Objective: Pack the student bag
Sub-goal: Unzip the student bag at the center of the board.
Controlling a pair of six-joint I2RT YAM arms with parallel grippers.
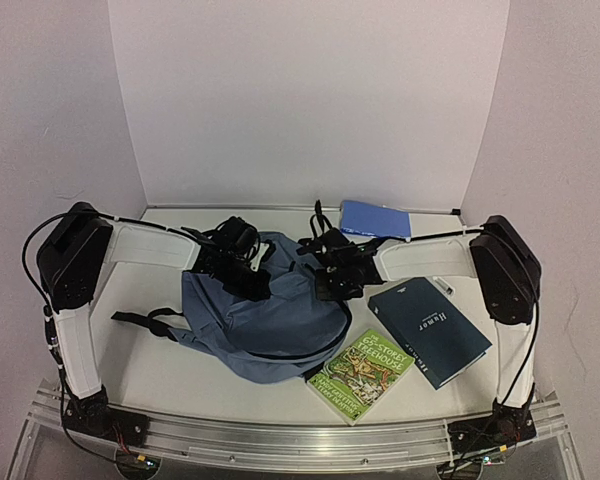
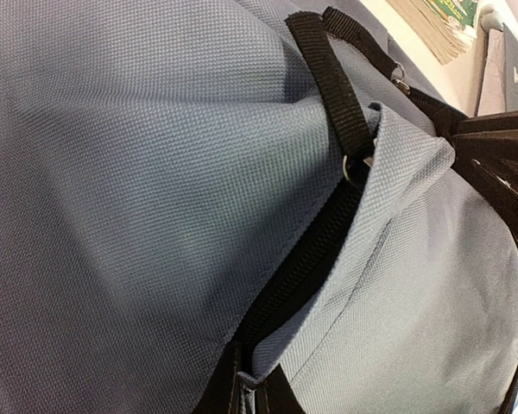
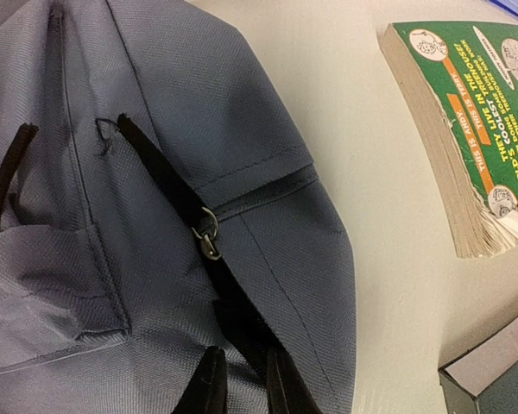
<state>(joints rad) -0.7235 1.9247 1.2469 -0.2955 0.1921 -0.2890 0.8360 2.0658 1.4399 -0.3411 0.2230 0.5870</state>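
The slate-blue student bag (image 1: 265, 320) lies in the middle of the table, with its black straps trailing to the left. My left gripper (image 1: 242, 268) is on its top left. In the left wrist view it (image 2: 246, 392) is shut on the fabric edge beside the black zipper (image 2: 302, 259). My right gripper (image 1: 332, 275) is on the bag's top right. In the right wrist view it (image 3: 242, 384) is part open around a black zipper pull strap (image 3: 168, 185) that carries a metal ring (image 3: 205, 233). The bag's inside is hidden.
A green paperback (image 1: 362, 373) lies at the bag's front right, also in the right wrist view (image 3: 466, 129). A dark blue book (image 1: 430, 330) lies to its right, a small pen (image 1: 442, 285) behind that. A flat blue notebook (image 1: 375, 218) lies at the back wall.
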